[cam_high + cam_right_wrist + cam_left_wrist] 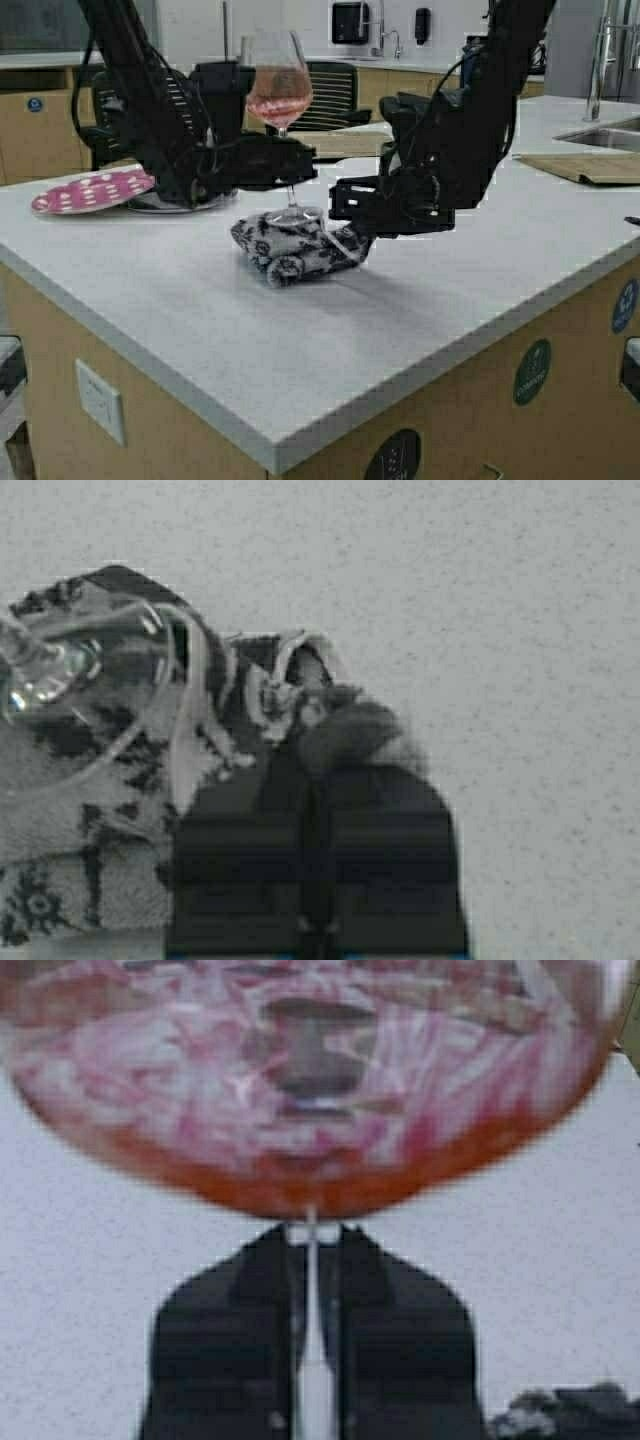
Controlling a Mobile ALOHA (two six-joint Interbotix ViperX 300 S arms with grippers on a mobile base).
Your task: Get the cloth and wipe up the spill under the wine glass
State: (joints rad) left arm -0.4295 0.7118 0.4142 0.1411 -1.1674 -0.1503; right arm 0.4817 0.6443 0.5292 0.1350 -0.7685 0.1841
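The wine glass (279, 90), with pink liquid in its bowl, is held above the counter; its round foot hangs just over the cloth. My left gripper (296, 163) is shut on the glass stem; the left wrist view shows the stem (312, 1360) between the fingers and the bowl above. The cloth (290, 248), white-grey with dark floral pattern, lies bunched on the white counter under the glass. My right gripper (352, 243) is shut on the cloth's right edge; the right wrist view shows the cloth (80, 810) and the glass foot (60, 670) over it. No spill shows.
A pink dotted plate (92, 190) lies at the counter's left. A cutting board (590, 165) and a sink (612, 135) are at the far right. The counter's front edge (270, 440) is near. Chairs stand behind the counter.
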